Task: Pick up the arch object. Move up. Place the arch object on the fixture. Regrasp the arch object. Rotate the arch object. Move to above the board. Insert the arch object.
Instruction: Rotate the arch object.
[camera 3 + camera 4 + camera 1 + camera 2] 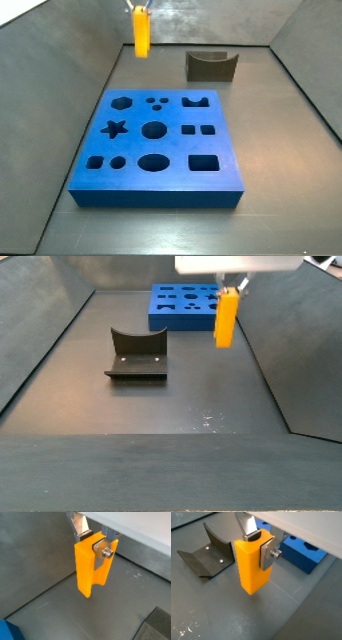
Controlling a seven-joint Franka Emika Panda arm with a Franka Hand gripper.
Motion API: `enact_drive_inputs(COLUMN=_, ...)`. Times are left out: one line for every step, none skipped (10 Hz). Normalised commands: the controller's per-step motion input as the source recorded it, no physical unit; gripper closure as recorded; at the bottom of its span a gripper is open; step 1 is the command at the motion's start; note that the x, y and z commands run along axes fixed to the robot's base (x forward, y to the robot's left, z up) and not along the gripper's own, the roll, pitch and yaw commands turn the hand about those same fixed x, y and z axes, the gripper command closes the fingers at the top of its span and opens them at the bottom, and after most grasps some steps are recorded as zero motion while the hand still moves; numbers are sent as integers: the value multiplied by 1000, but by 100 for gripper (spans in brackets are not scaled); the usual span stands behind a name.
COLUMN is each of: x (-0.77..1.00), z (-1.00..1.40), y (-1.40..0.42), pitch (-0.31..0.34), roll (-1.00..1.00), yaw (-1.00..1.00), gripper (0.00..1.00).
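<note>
Gripper (264, 543) clamped on arch object (251, 566), block hanging below it, clear of floor.

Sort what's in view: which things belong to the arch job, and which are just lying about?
Job:
arch object, hanging upright in the gripper, off the floor
fixture, empty
board

Lying about:
nothing visible

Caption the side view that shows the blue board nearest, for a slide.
Gripper holds the bright orange oblong arch object aloft, beyond the holed blue board and left of the dark notched fixture.
</note>
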Motion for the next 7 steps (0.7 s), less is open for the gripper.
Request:
enact_drive_inputs(x=22, z=-1000, y=12, pitch=-57, roll=-44, yaw=25, gripper=100)
enact_drive_inputs(x=25, z=-1000, y=11, pitch=-59, roll=-51, yaw=28, gripper=100)
enact_drive_inputs(x=20, z=-938, y=8, pitch=-58, roll=-59, yaw=29, gripper=100)
enact_drive_inputs(x=20, z=-832, y=5, pitch=-60, roll=-64, yaw=29, gripper=100)
enact_drive_inputs(x=20, z=-761, y=3, pitch=-60, roll=-68, yaw=28, gripper=100)
enact_drive_inputs(x=21, z=-625, y=-1, pitch=-61, roll=-75, yaw=26, gripper=100)
enact_drive_inputs(x=21, z=-493, y=-3, pitch=-57, roll=-82, yaw=27, gripper=100)
